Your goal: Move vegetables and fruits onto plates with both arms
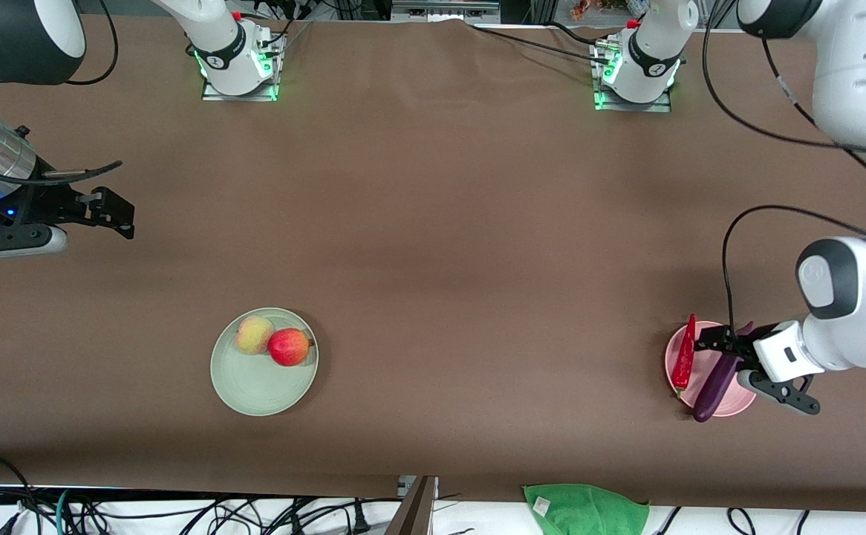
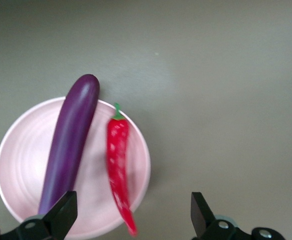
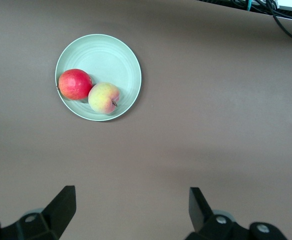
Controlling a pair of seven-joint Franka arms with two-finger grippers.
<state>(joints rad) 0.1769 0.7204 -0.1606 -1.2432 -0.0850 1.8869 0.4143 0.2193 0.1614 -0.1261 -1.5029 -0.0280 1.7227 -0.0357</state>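
Note:
The pale pink plate [image 1: 709, 355] [image 2: 28, 155] lies toward the left arm's end of the table. On it rest the purple eggplant [image 1: 715, 386] [image 2: 68, 142] and the red chili pepper [image 1: 685, 357] [image 2: 118, 160], side by side, and both overhang the rim. My left gripper [image 1: 730, 345] [image 2: 133, 212] hovers open just above them and holds nothing. The pale green plate [image 1: 255, 386] [image 3: 108, 52] holds a peach [image 1: 254, 334] [image 3: 104, 98] and a red round fruit [image 1: 289, 347] [image 3: 75, 84], which touch each other. My right gripper [image 1: 117, 214] [image 3: 131, 207] waits open over bare table at the right arm's end.
A green cloth [image 1: 585, 509] lies off the table's edge nearest the front camera. The two arm bases [image 1: 236, 63] [image 1: 637, 74] stand along the edge farthest from that camera. Cables run under the near edge. Brown tabletop [image 1: 477, 282] stretches between the plates.

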